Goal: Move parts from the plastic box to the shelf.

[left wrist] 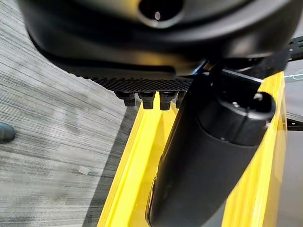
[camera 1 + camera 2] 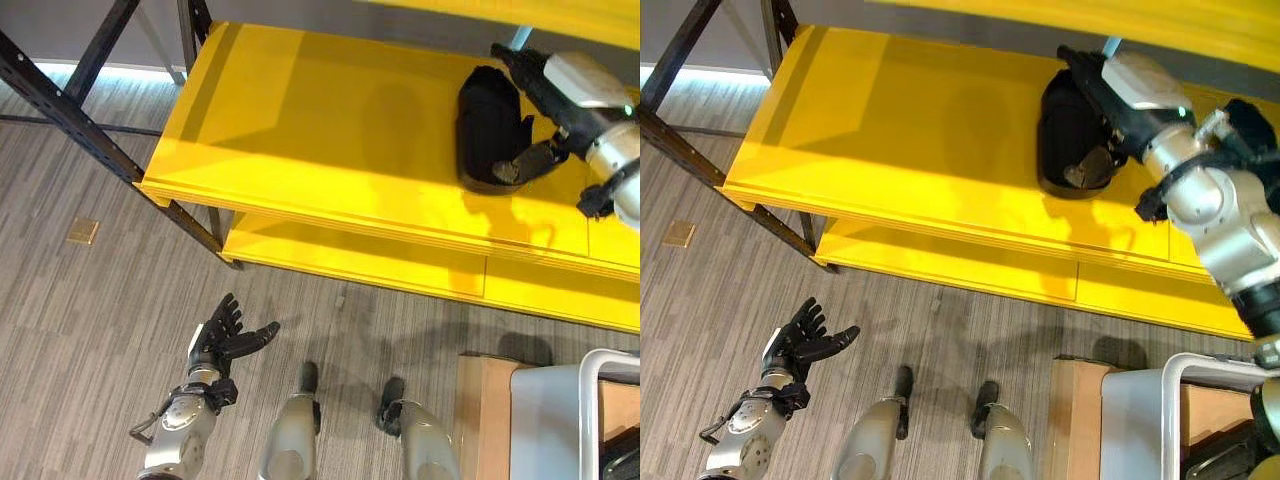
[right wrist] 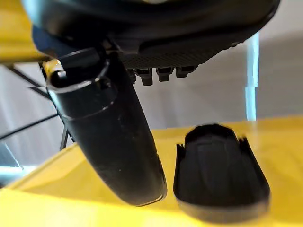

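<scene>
A bright yellow flat-boarded shelf (image 2: 330,150) on dark metal posts stands over a grey striped carpet floor (image 2: 90,330). A black moulded plastic part (image 2: 488,125) lies on its middle board, far right; a lower yellow board shows beneath.

**Count of things around the yellow shelf**

One yellow shelf (image 2: 300,130) with three boards in view, an upper, a middle and a lower. Two black parts lie on its middle board. One pale plastic box (image 2: 550,420) stands below the shelf's right end. One small tan plate (image 2: 83,231) lies on the floor left of the shelf.
</scene>
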`<state>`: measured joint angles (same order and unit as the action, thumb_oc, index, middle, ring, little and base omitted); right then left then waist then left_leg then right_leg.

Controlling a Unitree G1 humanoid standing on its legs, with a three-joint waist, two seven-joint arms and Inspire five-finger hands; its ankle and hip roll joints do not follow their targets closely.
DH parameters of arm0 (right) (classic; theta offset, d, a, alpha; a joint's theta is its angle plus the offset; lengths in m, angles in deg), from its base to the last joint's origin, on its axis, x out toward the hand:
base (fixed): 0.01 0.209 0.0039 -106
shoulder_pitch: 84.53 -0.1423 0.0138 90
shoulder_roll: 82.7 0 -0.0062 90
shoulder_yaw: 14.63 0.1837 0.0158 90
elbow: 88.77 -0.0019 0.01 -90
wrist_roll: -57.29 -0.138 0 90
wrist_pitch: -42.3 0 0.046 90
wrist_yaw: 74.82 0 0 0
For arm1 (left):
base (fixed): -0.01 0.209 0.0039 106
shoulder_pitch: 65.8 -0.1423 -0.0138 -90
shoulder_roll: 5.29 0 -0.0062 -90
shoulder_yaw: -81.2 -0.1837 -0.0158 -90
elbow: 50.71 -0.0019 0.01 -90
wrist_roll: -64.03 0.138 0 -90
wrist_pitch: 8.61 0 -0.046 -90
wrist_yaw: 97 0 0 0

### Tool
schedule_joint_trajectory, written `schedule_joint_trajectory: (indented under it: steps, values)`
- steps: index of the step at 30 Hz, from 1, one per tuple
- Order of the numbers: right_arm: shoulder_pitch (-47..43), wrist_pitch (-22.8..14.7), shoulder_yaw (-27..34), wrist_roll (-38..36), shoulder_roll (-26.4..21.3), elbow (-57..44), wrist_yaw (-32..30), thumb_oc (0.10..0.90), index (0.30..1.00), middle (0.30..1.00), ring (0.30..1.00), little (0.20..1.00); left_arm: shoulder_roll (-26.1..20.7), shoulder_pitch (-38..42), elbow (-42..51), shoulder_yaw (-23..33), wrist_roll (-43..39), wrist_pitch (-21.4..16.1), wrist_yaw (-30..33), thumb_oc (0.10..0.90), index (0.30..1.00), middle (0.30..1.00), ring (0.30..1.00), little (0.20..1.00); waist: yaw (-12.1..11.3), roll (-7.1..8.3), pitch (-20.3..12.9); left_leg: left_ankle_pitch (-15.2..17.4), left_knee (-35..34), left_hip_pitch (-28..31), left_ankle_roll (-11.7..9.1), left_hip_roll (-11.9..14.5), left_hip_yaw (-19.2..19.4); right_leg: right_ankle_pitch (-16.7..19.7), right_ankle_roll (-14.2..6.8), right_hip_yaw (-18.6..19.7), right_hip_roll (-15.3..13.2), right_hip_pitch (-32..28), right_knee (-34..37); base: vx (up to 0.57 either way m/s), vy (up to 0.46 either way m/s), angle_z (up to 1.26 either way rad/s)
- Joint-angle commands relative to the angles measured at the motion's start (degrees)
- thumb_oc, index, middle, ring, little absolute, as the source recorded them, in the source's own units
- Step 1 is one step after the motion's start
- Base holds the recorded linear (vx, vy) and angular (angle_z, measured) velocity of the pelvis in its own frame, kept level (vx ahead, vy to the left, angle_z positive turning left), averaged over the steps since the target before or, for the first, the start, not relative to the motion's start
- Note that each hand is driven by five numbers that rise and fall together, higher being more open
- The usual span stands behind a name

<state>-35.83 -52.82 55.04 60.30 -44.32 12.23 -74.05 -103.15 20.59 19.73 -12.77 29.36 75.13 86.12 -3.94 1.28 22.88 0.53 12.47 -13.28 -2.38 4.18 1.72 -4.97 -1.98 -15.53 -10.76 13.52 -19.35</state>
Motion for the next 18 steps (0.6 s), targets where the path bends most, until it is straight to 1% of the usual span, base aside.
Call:
schedule_joint_trajectory:
  steps: [1, 2, 3, 4, 5, 6, 7, 9, 12, 13, 14, 15, 17, 18]
  values:
    - [-0.4, -3.4, 4.9, -5.7, 0.9, -2.5, -3.5, 0.900, 1.000, 1.000, 1.000, 1.000, -2.9, -3.3, 4.5, 0.9, 2.5, -3.6, -0.1, 0.900, 1.000, 1.000, 1.000, 1.000, 0.1, 2.11, -10.0, 0.9, -2.7, 1.9, -3.5, 6.5, -1.8, 2.2, -6.3, 3.8, -4.3, -5.3, 7.1, 0.05, 0.018, -0.11]
    - [2.6, -3.8, 7.3, -6.3, 2.0, -3.8, -3.3, 0.900, 1.000, 1.000, 1.000, 1.000, -2.5, -3.5, 4.7, 0.9, 2.6, -3.6, -0.1, 0.900, 1.000, 1.000, 1.000, 1.000, 0.3, 2.16, -10.4, 0.9, -3.2, 2.4, -3.5, 6.6, -1.7, 2.4, -6.5, 3.9, -4.3, -5.7, 7.8, 0.09, 0.028, -0.22]
    - [8.2, -4.9, 12.1, -8.8, 5.9, -6.1, -3.9, 0.900, 1.000, 1.000, 1.000, 1.000, -1.5, -3.8, 4.7, 1.1, 2.7, -3.4, -0.1, 0.900, 1.000, 1.000, 1.000, 1.000, 0.9, 2.15, -11.0, 0.9, -3.7, 3.0, -3.4, 6.6, -1.3, 2.8, -6.8, 4.1, -4.3, -6.3, 8.7, 0.11, 0.040, -0.23]
    - [14.4, -6.0, 17.0, -9.5, 10.1, -9.7, -4.2, 0.900, 1.000, 1.000, 1.000, 1.000, -0.7, -4.0, 4.7, 1.1, 3.1, -3.3, 0.0, 0.900, 1.000, 1.000, 1.000, 1.000, 1.2, 2.14, -11.7, 0.9, -4.4, 3.7, -3.3, 6.6, -1.0, 3.1, -7.1, 4.1, -4.4, -7.1, 9.7, 0.11, 0.037, -0.18]
    - [16.0, -6.3, 17.9, -9.2, 11.8, -10.6, -4.3, 0.900, 1.000, 1.000, 1.000, 1.000, -0.4, -4.1, 4.5, 1.0, 3.2, -3.2, 0.1, 0.900, 1.000, 1.000, 1.000, 1.000, 1.2, 2.13, -12.0, 0.9, -4.6, 4.0, -3.2, 6.6, -0.9, 3.2, -7.2, 4.1, -4.4, -7.4, 9.9, 0.06, 0.027, -0.05]
    - [16.5, -6.2, 18.3, -9.1, 11.9, -10.9, -4.3, 0.900, 1.000, 1.000, 1.000, 1.000, -0.5, -4.1, 4.5, 0.9, 3.2, -3.2, 0.1, 0.900, 1.000, 1.000, 1.000, 1.000, 1.1, 2.22, -12.0, 0.9, -4.7, 4.1, -3.2, 6.6, -0.9, 3.2, -7.2, 4.1, -4.4, -7.4, 10.0, 0.07, 0.032, -0.06]
    - [20.2, -7.1, 20.3, -9.6, 16.4, -12.9, -4.7, 0.900, 1.000, 1.000, 1.000, 1.000, 0.5, -4.0, 4.3, 0.9, 3.6, -3.1, 0.4, 0.900, 1.000, 1.000, 1.000, 1.000, 1.7, 1.84, -12.8, 1.0, -5.4, 4.9, -3.1, 6.6, -0.5, 3.4, -7.4, 4.1, -4.5, -8.0, 10.5, 0.06, 0.031, -0.13]
    - [24.7, -7.9, 22.8, -10.3, 21.7, -15.5, -5.1, 0.900, 1.000, 1.000, 1.000, 1.000, 1.3, -4.2, 4.3, 1.0, 4.0, -3.0, 0.8, 0.900, 1.000, 1.000, 1.000, 1.000, 2.0, 1.75, -13.3, 1.0, -6.1, 5.8, -3.0, 6.7, -0.3, 3.6, -7.6, 4.3, -4.5, -8.6, 11.0, 0.07, 0.036, -0.13]
    - [29.9, -9.0, 25.3, -11.5, 26.9, -18.7, -4.4, 0.900, 1.000, 1.000, 1.000, 1.000, 2.7, -4.3, 3.5, 1.4, 4.9, -3.0, 1.1, 0.900, 1.000, 1.000, 1.000, 1.000, 3.0, 1.61, -14.0, 1.2, -6.8, 6.8, -2.8, 6.7, 0.2, 3.6, -8.0, 4.5, -4.6, -9.1, 11.2, 0.05, 0.034, -0.04]
    - [32.1, -9.6, 26.0, -13.3, 30.0, -19.1, -4.3, 0.900, 1.000, 1.000, 1.000, 1.000, 3.3, -4.5, 3.4, 1.5, 5.0, -3.1, 1.2, 0.900, 1.000, 1.000, 1.000, 1.000, 3.3, 1.53, -14.2, 1.3, -7.0, 7.1, -2.7, 6.6, 0.4, 3.7, -8.1, 4.7, -4.6, -9.3, 11.4, 0.05, 0.037, -0.03]
    - [34.0, -9.9, 26.6, -13.8, 31.8, -19.6, -3.9, 0.900, 1.000, 1.000, 1.000, 1.000, 3.6, -4.7, 3.1, 1.5, 5.2, -3.2, 1.4, 0.900, 1.000, 1.000, 1.000, 1.000, 3.5, 1.62, -14.5, 1.3, -7.3, 7.5, -2.7, 6.6, 0.5, 3.7, -8.1, 4.8, -4.7, -9.6, 11.6, 0.05, 0.032, -0.05]
    - [35.4, -10.3, 27.0, -14.3, 33.2, -20.5, -3.5, 0.900, 1.000, 1.000, 1.000, 1.000, 3.9, -4.7, 2.6, 1.6, 5.6, -3.0, 1.2, 0.900, 1.000, 1.000, 1.000, 1.000, 3.9, 1.56, -14.6, 1.4, -7.3, 7.7, -2.7, 6.7, 0.6, 3.6, -8.2, 4.9, -4.7, -9.7, 11.5, 0.04, 0.033, -0.09]
    - [39.2, -10.9, 26.9, -17.8, 37.5, -20.6, -2.7, 0.900, 1.000, 1.000, 1.000, 1.000, 4.4, -4.9, 2.5, 1.6, 5.8, -3.4, 1.8, 0.900, 1.000, 1.000, 1.000, 1.000, 4.5, 1.49, -14.9, 1.6, -7.5, 8.2, -2.5, 6.6, 0.8, 3.6, -8.3, 5.1, -4.8, -9.8, 11.4, 0.02, 0.038, -0.12]
    - [40.7, -10.9, 26.7, -18.0, 38.7, -20.8, -2.1, 0.900, 1.000, 1.000, 1.000, 1.000, 4.7, -5.0, 2.3, 1.6, 6.1, -3.4, 1.8, 0.900, 1.000, 1.000, 1.000, 1.000, 4.7, 1.49, -15.0, 1.7, -7.6, 8.5, -2.5, 6.6, 1.1, 3.6, -8.4, 5.1, -4.9, -9.8, 11.4, 0.01, 0.025, -0.07]
